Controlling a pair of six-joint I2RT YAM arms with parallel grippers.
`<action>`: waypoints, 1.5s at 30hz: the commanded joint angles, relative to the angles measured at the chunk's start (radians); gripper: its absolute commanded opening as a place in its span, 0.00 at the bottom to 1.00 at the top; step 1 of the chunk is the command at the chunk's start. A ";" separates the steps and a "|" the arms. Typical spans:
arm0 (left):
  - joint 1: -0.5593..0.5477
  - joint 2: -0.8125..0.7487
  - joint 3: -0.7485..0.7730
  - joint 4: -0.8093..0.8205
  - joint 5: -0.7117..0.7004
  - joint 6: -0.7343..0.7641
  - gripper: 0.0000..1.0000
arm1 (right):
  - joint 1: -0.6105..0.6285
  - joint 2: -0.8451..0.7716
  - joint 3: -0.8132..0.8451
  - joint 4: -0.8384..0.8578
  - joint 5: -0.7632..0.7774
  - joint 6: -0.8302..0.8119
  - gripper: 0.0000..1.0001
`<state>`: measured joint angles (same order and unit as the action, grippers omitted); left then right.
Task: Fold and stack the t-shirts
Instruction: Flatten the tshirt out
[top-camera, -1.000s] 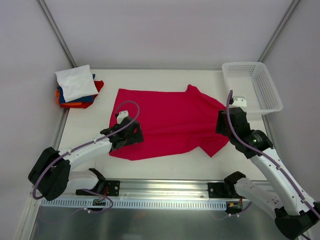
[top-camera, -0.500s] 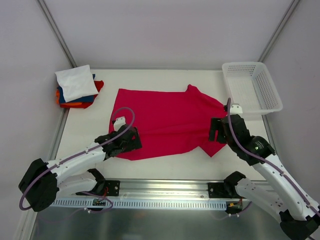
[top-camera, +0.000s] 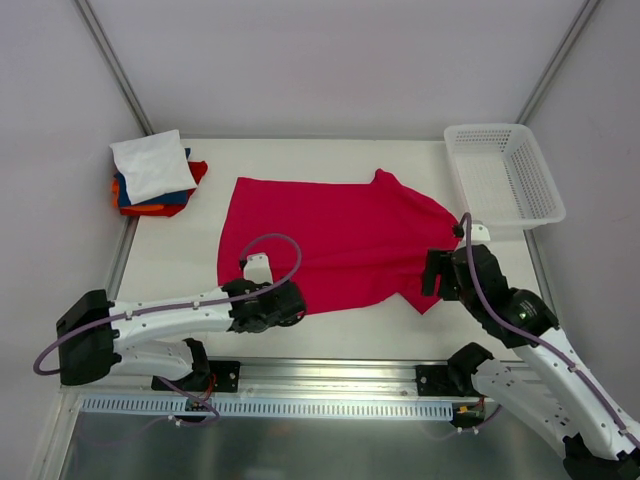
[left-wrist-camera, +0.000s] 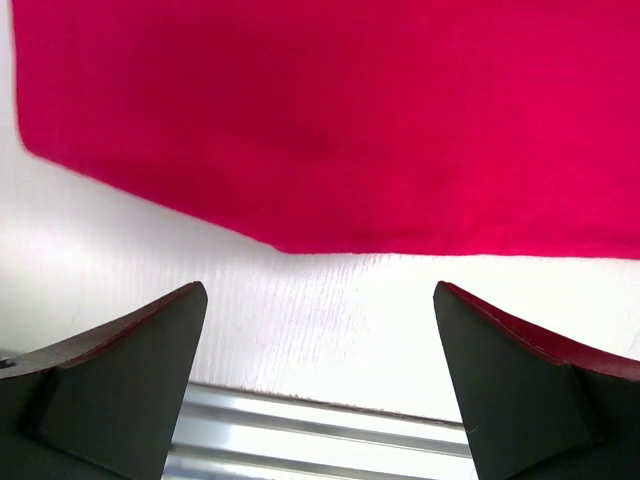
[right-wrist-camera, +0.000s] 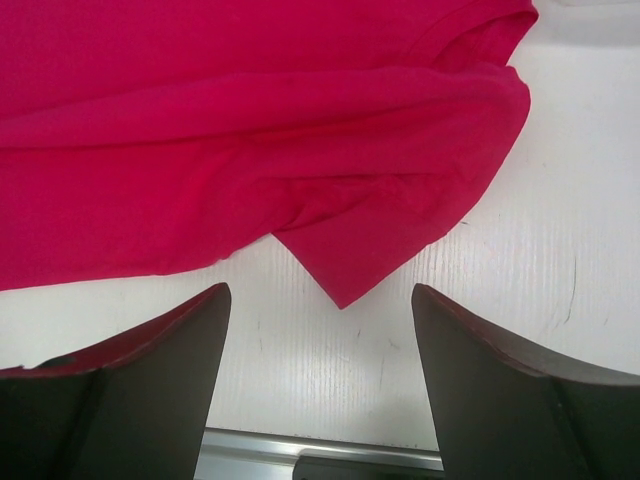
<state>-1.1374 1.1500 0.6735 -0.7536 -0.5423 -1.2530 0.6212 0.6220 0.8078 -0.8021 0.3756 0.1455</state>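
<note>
Left end effector (left-wrist-camera: 318, 300) apart, empty, below red t-shirt (top-camera: 330, 240) hem; right end effector (right-wrist-camera: 318, 292) apart, empty, at its lower-right corner.

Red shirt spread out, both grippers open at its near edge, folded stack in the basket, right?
No: top view shows the folded stack on the table at far left, outside the basket. Red shirt spread, left gripper and right gripper open: correct.
</note>
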 joint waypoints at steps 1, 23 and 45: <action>-0.059 0.095 0.098 -0.274 -0.119 -0.239 0.99 | 0.008 -0.022 -0.007 -0.023 -0.017 0.002 0.77; -0.159 0.224 -0.087 -0.237 -0.198 -0.660 0.99 | 0.008 -0.059 -0.104 0.070 -0.125 0.029 0.78; -0.277 0.175 -0.204 -0.233 -0.352 -0.947 0.99 | 0.008 -0.044 -0.145 0.115 -0.190 0.055 0.77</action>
<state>-1.4082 1.3010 0.4488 -0.9573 -0.8692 -1.9820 0.6235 0.5720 0.6559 -0.7208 0.2089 0.1833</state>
